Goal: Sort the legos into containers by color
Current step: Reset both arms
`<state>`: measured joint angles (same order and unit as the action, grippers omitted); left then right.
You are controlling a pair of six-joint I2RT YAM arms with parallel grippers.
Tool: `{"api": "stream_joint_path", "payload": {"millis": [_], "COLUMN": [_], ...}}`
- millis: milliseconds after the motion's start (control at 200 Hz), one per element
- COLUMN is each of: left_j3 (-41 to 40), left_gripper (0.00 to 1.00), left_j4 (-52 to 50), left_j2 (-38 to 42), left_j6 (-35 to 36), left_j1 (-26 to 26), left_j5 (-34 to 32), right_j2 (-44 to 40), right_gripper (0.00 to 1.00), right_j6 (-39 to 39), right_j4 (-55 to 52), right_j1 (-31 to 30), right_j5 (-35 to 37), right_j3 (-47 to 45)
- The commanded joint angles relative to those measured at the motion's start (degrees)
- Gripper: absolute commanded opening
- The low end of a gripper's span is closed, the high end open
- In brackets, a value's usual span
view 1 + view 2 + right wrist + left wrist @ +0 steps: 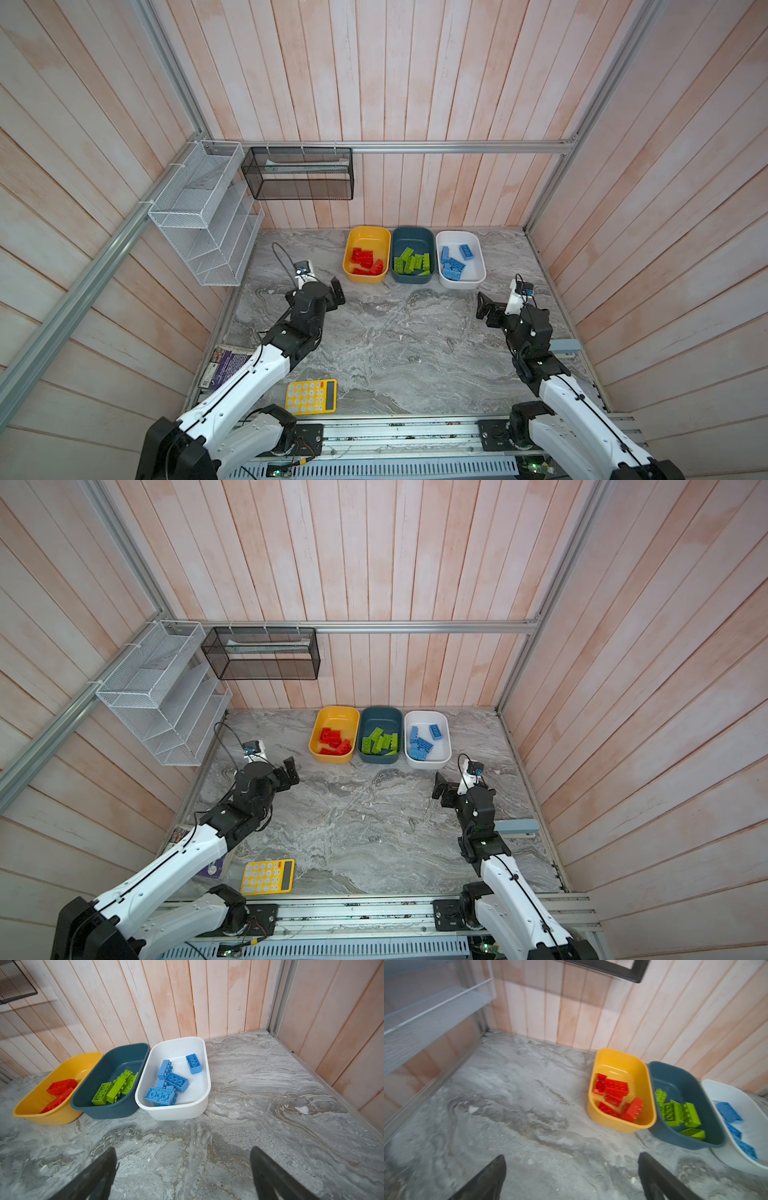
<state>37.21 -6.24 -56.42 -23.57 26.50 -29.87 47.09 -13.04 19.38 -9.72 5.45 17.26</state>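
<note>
Right wrist cam, studded rect. legos [176,1081], red, lime, lt blue

Row at back wall [415,187]: left tub [368,237], middle tub [411,235], right tub [473,270], touching.
Legos [365,259]: inside all three.
Calculator [311,397]: on table [395,345], front left.

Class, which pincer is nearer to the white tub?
Right. The right pincer hangs just in front of the white tub; the left pincer is near the yellow tub.
</note>
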Motion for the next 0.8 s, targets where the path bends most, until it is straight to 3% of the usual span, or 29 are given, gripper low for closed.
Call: {"api": "stream_joint_path", "payload": {"millis": [0,95,245,450,505,615,795], "left_j3": [-6.0,-8.5,-10.9,-10.8,-10.6,-11.2,-11.6], "left_gripper": [1.00,1.00,1.00,1.00,1.00,1.00,1.00], "left_j4": [4.4,7.9,19.3,34.7,38.6,47.5,54.5], "left_j2": [4.5,3.1,-5.9,-20.4,-23.8,-28.4,-31.7], "left_j6": [2.5,6.2,10.1,18.7,21.8,26.3,26.4], "left_j1": [-3.1,-4.4,-8.5,-14.7,-15.5,-17.2,-20.5], "left_j5": [-4.8,-6.8,-7.4,-0.1,1.2,6.8,14.9], "right_j2": [2.6,4.0,11.6,26.2,27.8,30.6,39.5], "right_gripper": [1.00,1.00,1.00,1.00,1.00,1.00,1.00], "right_j6": [4.6,6.3,9.5,11.0,12.0,15.4,16.4], "right_j4": [11.2,18.8,32.9,48.9,46.9,56.2,72.9], "right_j1": [-0.3,-0.3,-0.3,-0.4,-0.5,-0.5,-0.4], "right_j5": [5.7,10.0,11.5,11.8,11.6,13.5,14.8], "right_j3": [-2.2,-6.2,-10.5,-10.1,-8.1,-10.3,-14.2]}}
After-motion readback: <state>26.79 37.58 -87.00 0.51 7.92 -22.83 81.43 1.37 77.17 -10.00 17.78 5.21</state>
